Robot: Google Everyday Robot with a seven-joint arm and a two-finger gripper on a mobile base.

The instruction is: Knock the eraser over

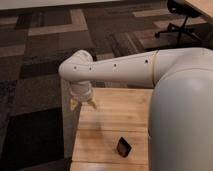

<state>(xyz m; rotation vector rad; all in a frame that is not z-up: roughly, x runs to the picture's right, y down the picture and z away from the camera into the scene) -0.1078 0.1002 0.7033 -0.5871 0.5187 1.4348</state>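
The eraser (123,146) is a small black block on the light wooden table (110,127), near the table's front. It looks tilted, resting on an edge or a narrow side; no label shows. My gripper (83,104) hangs from the white arm (115,67) over the table's far left corner, with yellowish fingertips pointing down. It is well behind and to the left of the eraser, not touching it. It holds nothing.
The arm's large white body (182,115) fills the right side and hides the table's right part. Patterned dark carpet (35,60) lies beyond the table. An office chair base (177,25) stands at the far right.
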